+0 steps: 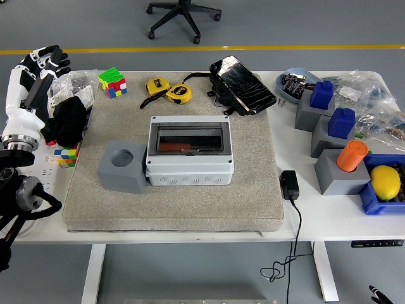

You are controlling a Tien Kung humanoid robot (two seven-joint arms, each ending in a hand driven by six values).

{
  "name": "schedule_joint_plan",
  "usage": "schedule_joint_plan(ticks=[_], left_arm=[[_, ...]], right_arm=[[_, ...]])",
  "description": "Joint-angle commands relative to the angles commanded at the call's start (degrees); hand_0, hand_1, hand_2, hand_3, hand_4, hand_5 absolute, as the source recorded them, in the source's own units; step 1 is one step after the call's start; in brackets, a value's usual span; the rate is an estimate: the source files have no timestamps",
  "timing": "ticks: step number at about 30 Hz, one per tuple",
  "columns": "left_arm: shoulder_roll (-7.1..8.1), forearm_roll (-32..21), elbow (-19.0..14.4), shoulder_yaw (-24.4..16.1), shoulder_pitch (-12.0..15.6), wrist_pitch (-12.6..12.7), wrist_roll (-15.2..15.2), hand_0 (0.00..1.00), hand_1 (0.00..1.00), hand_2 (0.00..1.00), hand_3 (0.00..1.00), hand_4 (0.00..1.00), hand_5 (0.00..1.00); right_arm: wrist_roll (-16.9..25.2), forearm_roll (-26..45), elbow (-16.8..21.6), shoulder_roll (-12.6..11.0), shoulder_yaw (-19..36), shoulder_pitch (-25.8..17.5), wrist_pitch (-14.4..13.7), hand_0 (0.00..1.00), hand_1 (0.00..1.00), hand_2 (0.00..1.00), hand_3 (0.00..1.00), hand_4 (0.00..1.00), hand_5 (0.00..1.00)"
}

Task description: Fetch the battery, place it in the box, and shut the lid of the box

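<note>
The grey box sits in the middle of a beige mat. Its clear lid lies flat and closed. A reddish-orange object shows inside through the lid. A grey block with an empty round hole stands against the box's left side. My left hand is at the far left edge, off the mat, with fingers extended and holding nothing. My right arm is out of view except for the fingertips at the bottom right edge.
Left of the mat lie a black cloth and one puzzle cube; another cube is on the mat's back left corner. Behind the box are yellow tape measures and a black pouch. At the right stand grey blocks with blue and orange pieces, a lemon and a charger.
</note>
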Motion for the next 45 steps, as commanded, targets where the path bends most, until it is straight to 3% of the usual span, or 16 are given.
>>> schedule_joint_plan(ticks=[10,37,45], left_arm=[[-0.47,-0.38,-0.42,-0.29,0.26,0.00,-1.64,0.613,0.631,0.583,0.599,0.934,0.479],[0.87,0.58,-0.77,-0.52,0.72,-0.14,-0.51,0.616,0.634,0.579,0.600,0.929,0.473],[0.41,0.74,-0.93,-1.31,1.09,0.01,-0.47,0.616,0.634,0.580,0.599,0.927,0.473]], right_arm=[[-0.10,0.56,-0.30,0.04,-0.60,-0.37,0.09,0.569,0.638,0.648,0.541,0.866,0.406],[-0.29,0.91,-0.13,-0.31,-4.19,-1.24,0.32,0.569,0.639,0.648,0.542,0.867,0.407],[-0.28,0.69,0.08,-0.18,-3.75,-1.56,0.38,0.569,0.639,0.649,0.542,0.867,0.407]])
